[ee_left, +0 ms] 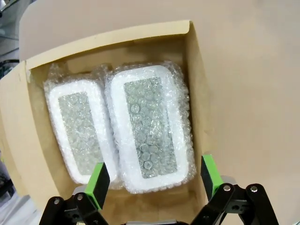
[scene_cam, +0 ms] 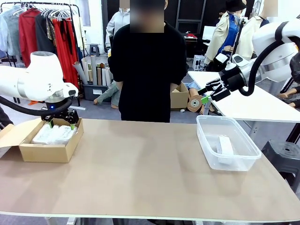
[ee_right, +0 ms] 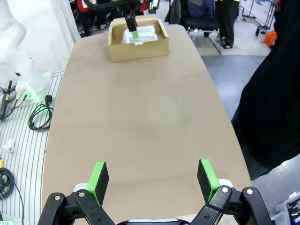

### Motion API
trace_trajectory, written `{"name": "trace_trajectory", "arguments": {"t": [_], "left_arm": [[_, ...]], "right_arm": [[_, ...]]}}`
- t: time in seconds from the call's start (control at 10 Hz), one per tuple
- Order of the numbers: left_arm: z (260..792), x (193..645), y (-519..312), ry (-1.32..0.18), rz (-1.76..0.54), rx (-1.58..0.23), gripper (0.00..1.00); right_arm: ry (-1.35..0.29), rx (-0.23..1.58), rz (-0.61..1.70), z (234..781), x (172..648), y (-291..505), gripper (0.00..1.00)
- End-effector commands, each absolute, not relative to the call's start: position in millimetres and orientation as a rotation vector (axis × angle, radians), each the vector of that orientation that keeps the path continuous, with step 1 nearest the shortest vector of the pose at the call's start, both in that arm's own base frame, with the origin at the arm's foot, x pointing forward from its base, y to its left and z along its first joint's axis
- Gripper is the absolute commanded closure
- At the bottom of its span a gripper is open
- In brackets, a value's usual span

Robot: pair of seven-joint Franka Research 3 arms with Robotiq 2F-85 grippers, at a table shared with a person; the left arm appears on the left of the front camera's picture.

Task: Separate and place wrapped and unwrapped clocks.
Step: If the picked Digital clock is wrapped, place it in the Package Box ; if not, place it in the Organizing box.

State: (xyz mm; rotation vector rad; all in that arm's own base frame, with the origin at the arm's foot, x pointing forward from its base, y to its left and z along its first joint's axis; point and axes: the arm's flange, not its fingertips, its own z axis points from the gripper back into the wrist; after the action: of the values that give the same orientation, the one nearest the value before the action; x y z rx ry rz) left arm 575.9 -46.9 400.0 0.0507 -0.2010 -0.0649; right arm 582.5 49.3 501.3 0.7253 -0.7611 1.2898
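Two wrapped clocks (ee_left: 122,131) side by side in cardboard box (scene_cam: 51,151), both tools spread wide, empty

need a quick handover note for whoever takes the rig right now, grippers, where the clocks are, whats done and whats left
Left gripper: open, empty, above the cardboard box.
Right gripper: open, empty, raised beyond the table's far right edge.
Two wrapped clocks lie side by side in the box.
Unwrapped clock lies in the clear tub.
Done: wrapped and unwrapped appear sorted into separate containers.
Left: nothing visible on the tabletop to sort; probably just retract both arms.
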Motion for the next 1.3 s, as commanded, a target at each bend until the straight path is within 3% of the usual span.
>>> {"name": "trace_trajectory", "arguments": {"t": [0.0,1.2], "left_arm": [[407.2,572.3,-48.4,-0.189,-0.048,0.038,0.0],[408.8,571.9,-50.2,-0.195,-0.063,0.044,0.0]], "right_arm": [[-0.761,0.716,1.298,502.8,582.6,49.6,0.0],[-0.761,0.716,1.298,502.8,582.6,49.6,0.0]]}}
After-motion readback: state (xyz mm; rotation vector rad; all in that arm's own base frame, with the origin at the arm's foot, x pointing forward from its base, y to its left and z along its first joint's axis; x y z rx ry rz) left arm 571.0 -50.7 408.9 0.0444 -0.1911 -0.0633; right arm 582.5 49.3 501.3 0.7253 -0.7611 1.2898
